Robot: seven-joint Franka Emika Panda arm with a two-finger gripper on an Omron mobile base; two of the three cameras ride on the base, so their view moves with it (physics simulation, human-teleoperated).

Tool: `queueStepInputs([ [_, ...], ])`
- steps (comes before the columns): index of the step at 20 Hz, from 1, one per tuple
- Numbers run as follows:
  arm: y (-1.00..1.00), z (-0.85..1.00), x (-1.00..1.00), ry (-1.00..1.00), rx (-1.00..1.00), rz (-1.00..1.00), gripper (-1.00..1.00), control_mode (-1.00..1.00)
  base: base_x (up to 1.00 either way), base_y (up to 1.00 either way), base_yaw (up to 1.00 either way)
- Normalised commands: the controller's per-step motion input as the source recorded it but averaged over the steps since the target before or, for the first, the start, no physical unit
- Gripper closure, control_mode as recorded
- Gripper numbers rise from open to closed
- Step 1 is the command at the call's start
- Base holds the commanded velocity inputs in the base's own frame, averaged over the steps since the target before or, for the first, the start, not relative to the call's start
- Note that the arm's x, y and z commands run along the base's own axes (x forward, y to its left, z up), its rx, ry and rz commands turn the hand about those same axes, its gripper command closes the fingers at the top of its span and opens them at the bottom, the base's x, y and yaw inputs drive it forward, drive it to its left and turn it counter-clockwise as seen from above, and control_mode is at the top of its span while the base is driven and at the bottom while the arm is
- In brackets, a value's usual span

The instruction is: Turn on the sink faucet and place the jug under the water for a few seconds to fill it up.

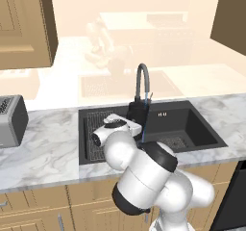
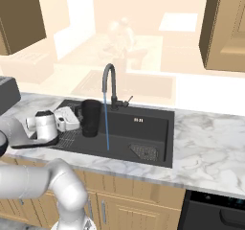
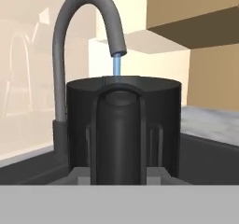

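Note:
The black jug [image 1: 138,112] hangs upright over the left part of the black sink [image 1: 202,129], next to the dark gooseneck faucet [image 1: 142,81]. My gripper [image 1: 130,124] is shut on the jug's handle [image 3: 119,134], which stands between the fingertips in the hand view. The faucet [image 2: 109,78] runs. Its thin blue water [image 2: 106,123] drops just past the right side of the jug [image 2: 91,118] and reaches the sink [image 2: 158,123] floor. In the hand view the water [image 3: 116,65] falls behind the near rim of the jug [image 3: 163,125]. My gripper [image 2: 79,120] sits left of the jug.
A silver toaster [image 1: 10,120] stands on the marble counter [image 1: 48,153] at the left. A wire rack [image 1: 96,129] lies in the sink's left half and a drain grate [image 2: 143,151] at its front right. The faucet's lever [image 2: 127,101] points right. A dark appliance [image 2: 215,210] sits below the counter.

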Motion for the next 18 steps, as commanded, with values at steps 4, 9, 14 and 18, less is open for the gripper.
queueStepInputs([
  [4, -0.30, -0.07, 0.13, 0.00, 0.06, 0.00, 1.00, -1.00, 0.00, 0.00, 0.00],
  [9, -0.24, -0.09, 0.06, 0.00, 0.05, 0.00, 1.00, -1.00, 0.00, 0.00, 0.00],
  [14, -0.09, -0.08, 0.11, 0.00, 0.01, 0.00, 1.00, -1.00, 0.00, 0.00, 0.00],
  [18, -0.02, -0.08, 0.10, 0.00, 0.00, 0.00, 1.00, -1.00, 0.00, 0.00, 0.00],
])
